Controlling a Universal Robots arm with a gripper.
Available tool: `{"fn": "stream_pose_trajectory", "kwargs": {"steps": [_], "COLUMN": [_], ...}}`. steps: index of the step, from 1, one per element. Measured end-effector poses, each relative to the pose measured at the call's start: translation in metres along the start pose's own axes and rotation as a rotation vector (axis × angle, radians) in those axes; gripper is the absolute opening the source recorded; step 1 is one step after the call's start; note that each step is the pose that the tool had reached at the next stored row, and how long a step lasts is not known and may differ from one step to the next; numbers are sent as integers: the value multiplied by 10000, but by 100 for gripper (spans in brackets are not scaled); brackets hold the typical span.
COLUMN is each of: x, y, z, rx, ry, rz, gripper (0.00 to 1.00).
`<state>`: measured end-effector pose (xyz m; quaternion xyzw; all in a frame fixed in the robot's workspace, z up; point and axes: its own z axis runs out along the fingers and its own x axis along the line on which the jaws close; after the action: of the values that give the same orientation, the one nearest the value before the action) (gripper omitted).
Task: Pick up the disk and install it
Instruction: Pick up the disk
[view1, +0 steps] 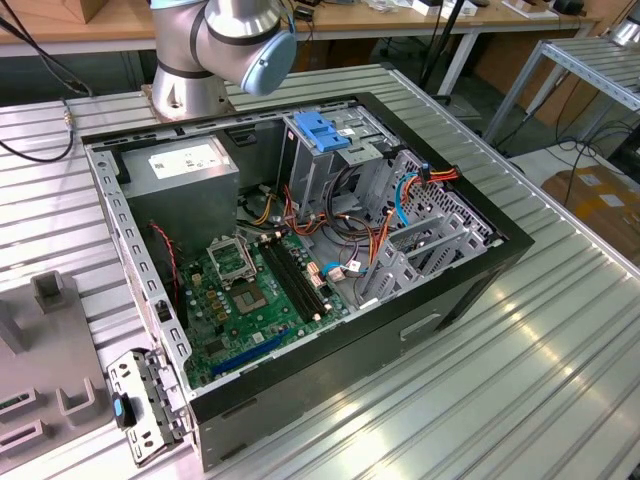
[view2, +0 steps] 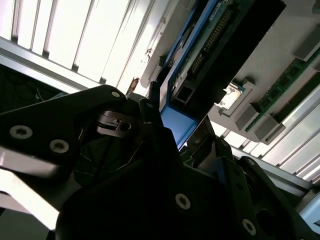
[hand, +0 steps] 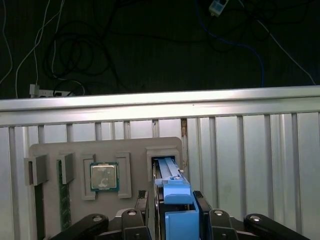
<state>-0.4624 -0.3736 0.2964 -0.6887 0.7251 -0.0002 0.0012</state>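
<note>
At the tray slot: we see the disk (hand: 172, 182) standing on edge, its far part inside a slot of the grey fixture tray (hand: 75, 150) and its blue end toward the camera in the first wrist view.
Gripper: the gripper (hand: 171, 200) straddles that blue end. Its black fingers (hand: 199, 202) lie beside the blue sides left and right, so we log it as not yet pinching the disk.
Second wrist view: the disk (view2: 197, 55) shows a dark underside and one blue rail. The blue end tab (view2: 177, 124) sits between the dark finger bodies.
Tray contents: a processor chip (hand: 104, 176) lies in a square pocket beside the disk slot. Memory sticks (hand: 62, 197) stand in narrow slots farther along.
Table: a ribbed aluminium table (view1: 560, 330) carries the tray and the case.
Computer case: the open computer case (view1: 420, 325) lies on its side with the motherboard (view1: 250, 290) exposed and a grey power supply (view1: 180, 175) in the far corner.
Drive cage: the metal drive cage (view1: 345, 160) stands near the arm base (view1: 225, 40), with a blue plastic piece (view1: 320, 130) on top.
Case corner: a small blue latch (view1: 121, 408) sits on a metal bracket (view1: 150, 400) just beside the case's near corner.
</note>
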Motion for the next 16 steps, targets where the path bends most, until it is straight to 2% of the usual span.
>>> {"fn": "stream_pose_trajectory", "kwargs": {"steps": [3, 4, 6, 12, 14, 16], "x": [0, 0, 0, 0, 1, 2], "y": [0, 0, 0, 0, 1, 0], "z": [0, 0, 0, 0, 0, 0], "rx": [0, 1, 1, 4, 4, 4], "ry": [1, 0, 1, 0, -1, -1], "rz": [0, 0, 0, 0, -307, -360], "gripper": [48, 40, 37, 37, 37, 37]}}
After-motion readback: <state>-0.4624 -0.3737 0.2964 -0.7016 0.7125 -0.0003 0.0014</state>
